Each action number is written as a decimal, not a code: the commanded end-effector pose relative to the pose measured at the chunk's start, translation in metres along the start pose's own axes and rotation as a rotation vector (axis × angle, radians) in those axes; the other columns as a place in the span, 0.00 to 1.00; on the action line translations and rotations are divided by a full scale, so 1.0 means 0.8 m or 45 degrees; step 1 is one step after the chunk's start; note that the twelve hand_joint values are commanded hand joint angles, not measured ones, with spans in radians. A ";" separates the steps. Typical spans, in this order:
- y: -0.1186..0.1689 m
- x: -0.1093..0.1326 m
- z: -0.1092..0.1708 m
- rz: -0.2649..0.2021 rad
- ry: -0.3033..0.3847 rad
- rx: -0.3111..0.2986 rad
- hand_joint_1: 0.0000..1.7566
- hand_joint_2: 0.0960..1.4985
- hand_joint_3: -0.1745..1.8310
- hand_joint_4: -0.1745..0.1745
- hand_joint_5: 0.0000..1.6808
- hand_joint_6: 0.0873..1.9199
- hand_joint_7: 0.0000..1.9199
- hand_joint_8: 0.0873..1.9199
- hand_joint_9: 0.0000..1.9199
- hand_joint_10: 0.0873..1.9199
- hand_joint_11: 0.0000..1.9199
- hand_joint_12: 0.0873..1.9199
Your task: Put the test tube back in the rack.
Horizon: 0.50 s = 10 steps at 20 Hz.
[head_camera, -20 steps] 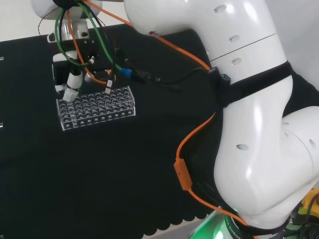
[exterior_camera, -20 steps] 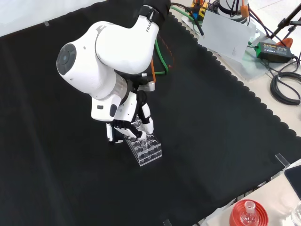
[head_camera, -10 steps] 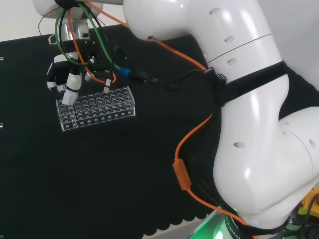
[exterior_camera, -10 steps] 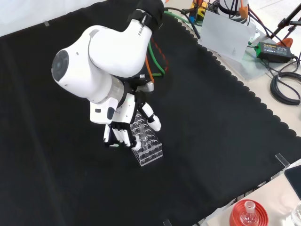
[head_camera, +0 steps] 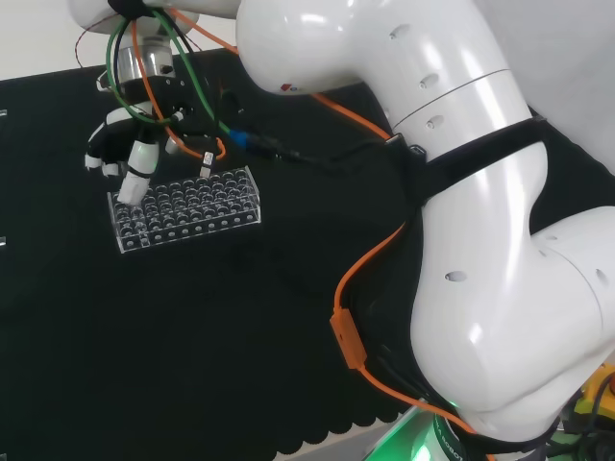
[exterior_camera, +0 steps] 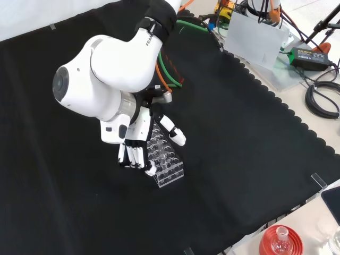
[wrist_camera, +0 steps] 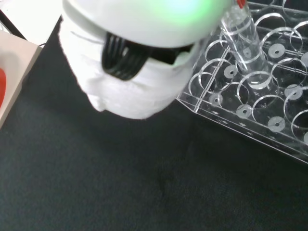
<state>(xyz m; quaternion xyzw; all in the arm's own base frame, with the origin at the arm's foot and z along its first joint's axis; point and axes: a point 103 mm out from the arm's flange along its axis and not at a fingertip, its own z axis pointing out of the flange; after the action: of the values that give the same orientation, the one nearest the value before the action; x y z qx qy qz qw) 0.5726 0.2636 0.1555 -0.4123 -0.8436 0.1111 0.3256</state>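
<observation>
Releasing: my hand (exterior_camera: 139, 144), fingers spread, holding nothing, above the clear rack (exterior_camera: 166, 163); test tube (wrist_camera: 245, 45) upright in a hole; lift straight, avoid brushing it

Lab bench, black cloth (exterior_camera: 255, 133), clear tube rack (exterior_camera: 166, 164), cables (exterior_camera: 321, 95)

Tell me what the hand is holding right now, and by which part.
Nothing. The hand is open, its fingers straight above the clear rack. The test tube stands in a rack hole, free of the fingers.
</observation>
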 end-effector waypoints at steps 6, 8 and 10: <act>-0.058 0.009 -0.082 0.012 -0.087 -0.134 0.65 0.24 0.42 0.57 0.23 0.37 0.31 0.41 0.25 0.46 0.00 0.75; -0.069 0.011 -0.096 0.018 -0.102 -0.153 0.65 0.24 0.42 0.58 0.23 0.37 0.31 0.41 0.25 0.46 0.00 0.75; -0.081 0.014 -0.109 0.024 -0.114 -0.174 0.65 0.24 0.42 0.58 0.23 0.37 0.32 0.41 0.25 0.46 0.00 0.75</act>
<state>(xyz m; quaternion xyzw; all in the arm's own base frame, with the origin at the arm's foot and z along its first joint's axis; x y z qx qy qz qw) 0.5810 0.2447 0.2242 -0.4231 -0.8571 0.0846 0.2813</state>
